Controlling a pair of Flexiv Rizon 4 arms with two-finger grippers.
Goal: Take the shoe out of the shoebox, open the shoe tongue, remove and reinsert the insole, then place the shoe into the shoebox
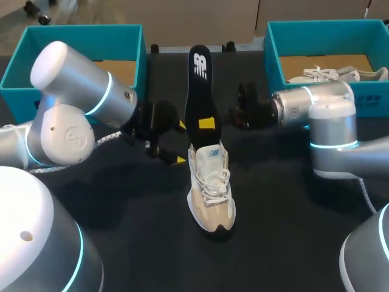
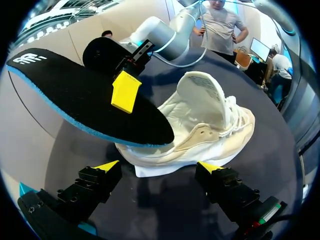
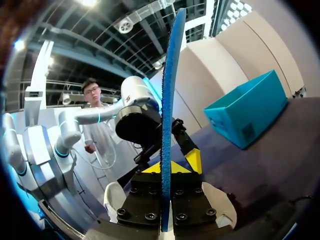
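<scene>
My right gripper (image 3: 167,169) pinches the long black foam insole w/ blue underside (image 1: 197,91) mid-length, its near end at the mouth of the cream lace-up sneaker (image 1: 211,182), prob. to guide it. My left gripper (image 2: 159,167) hangs spread, empty, beside the shoe, I'd guess to steady it. Surface: black table (image 1: 292,243); teal cardboard shoeboxes (image 1: 79,30) at far corners.
</scene>
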